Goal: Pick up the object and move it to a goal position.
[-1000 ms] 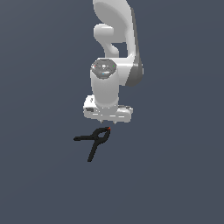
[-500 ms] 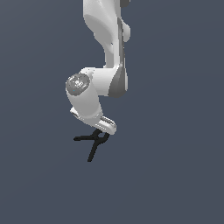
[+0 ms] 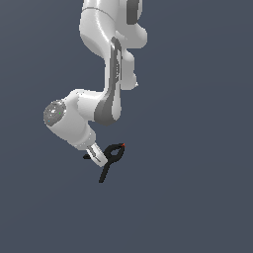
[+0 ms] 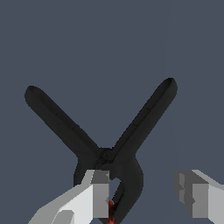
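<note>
Black handles of the spring clamp are splayed in a V. The gripper is spread wide, one finger overlapping the looped jaw beside the red-orange tip; whether it is touched cannot be told.

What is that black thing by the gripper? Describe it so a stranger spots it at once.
Follow the white robot arm down to its gripper, whose fingers stand apart. Right at it is a small black spring clamp. It is the only dark object against the plain grey background, with two splayed handles, a looped jaw and a tiny red-orange tip.
</note>
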Controlling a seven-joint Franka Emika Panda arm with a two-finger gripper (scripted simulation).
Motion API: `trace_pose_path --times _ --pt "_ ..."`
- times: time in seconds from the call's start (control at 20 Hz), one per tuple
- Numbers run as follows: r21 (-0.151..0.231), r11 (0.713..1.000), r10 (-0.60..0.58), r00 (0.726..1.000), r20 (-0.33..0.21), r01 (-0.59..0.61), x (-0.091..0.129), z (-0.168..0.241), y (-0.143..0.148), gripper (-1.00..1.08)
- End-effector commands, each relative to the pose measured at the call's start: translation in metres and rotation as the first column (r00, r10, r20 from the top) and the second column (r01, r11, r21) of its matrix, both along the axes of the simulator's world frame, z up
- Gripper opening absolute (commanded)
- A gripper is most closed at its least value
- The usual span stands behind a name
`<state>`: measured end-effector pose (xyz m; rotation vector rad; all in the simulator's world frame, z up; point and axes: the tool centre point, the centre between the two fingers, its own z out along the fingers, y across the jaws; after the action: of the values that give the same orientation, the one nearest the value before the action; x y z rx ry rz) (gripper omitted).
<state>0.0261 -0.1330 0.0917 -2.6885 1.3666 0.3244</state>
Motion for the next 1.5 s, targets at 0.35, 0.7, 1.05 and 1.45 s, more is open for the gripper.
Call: trace_pose_path --times 0.35,0.7,1.05,1.45 --pt "0.024 0.943 -0.328 0.940 -0.097 0.332 0.001 -0.029 -0.047 0.28" --pt "0.024 0.896 -0.437 0.889 -0.136 0.444 0.000 -0.040 -0.064 0.28" --pt "0.023 0.887 -0.454 0.879 -0.143 0.462 0.000 -0.043 -0.067 0.28" --pt "0.022 0.884 -0.458 0.877 -0.144 0.466 -0.004 -0.067 -0.059 0.28"
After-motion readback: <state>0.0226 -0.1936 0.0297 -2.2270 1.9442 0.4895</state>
